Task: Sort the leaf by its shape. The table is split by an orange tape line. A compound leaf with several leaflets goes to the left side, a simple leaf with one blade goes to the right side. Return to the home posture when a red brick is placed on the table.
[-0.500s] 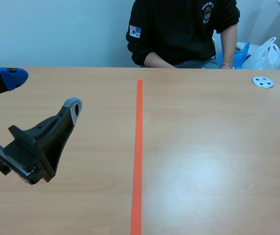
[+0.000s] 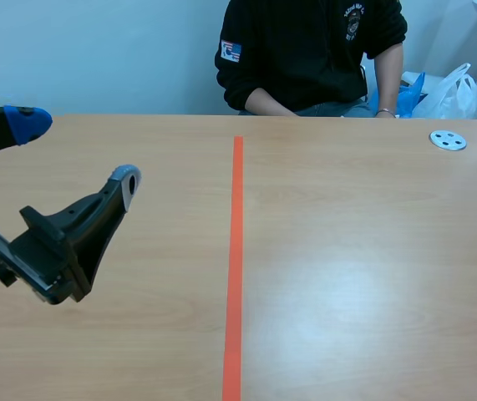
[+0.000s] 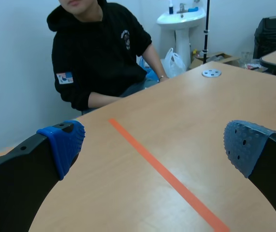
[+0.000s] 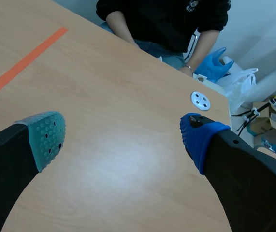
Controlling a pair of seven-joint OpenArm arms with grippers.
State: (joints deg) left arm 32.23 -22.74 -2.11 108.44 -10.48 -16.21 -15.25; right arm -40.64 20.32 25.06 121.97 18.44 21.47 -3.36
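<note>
Zero items on table: no leaf, no brick. I judge waiting step. Left gripper wide, empty; right gripper same. Next: leaf appears, read shape, choose side of tape line.

A person in a black hoodie sits at the far edge of the worktop, forearms resting on it, a bracelet on one wrist. Near the far right corner lies a white disc with holes. Behind that corner, off the worktop, are a white bag and a blue bag, and further back a white sink.
</note>
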